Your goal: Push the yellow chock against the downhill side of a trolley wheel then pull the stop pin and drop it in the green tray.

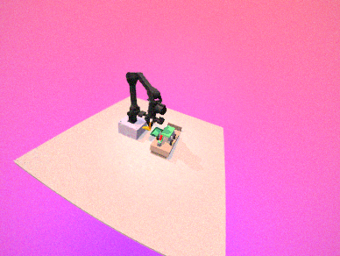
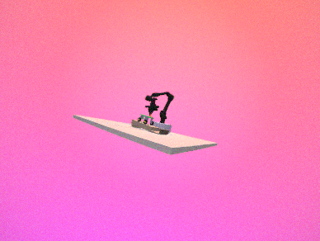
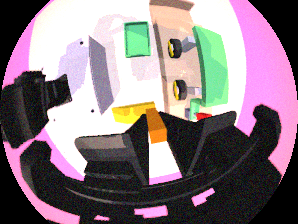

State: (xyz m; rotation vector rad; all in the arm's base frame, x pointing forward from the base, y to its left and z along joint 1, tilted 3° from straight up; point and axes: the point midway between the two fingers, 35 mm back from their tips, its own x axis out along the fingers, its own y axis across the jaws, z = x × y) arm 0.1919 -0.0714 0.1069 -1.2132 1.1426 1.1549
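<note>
The pale tabletop (image 1: 109,184) lies beneath the gripper, carrying everything else. The black arm (image 1: 145,89) rises from a grey base block (image 1: 131,129) behind and beside the gripper, then bends down over the work. Just ahead of the gripper sits the tan ramp (image 3: 174,32), with the green-bodied trolley (image 3: 213,63) on it, two yellow-hubbed wheels (image 3: 177,47) facing the wrist camera. The green tray (image 3: 137,39) lies on the tabletop beyond the gripper, beside the ramp on the base-block side. The gripper (image 3: 157,137) is clenched on the yellow chock (image 3: 135,113), grasping its orange handle (image 3: 156,127) between the fingers; the chock hangs short of the ramp. The red-headed stop pin (image 1: 160,138) is at the trolley.
</note>
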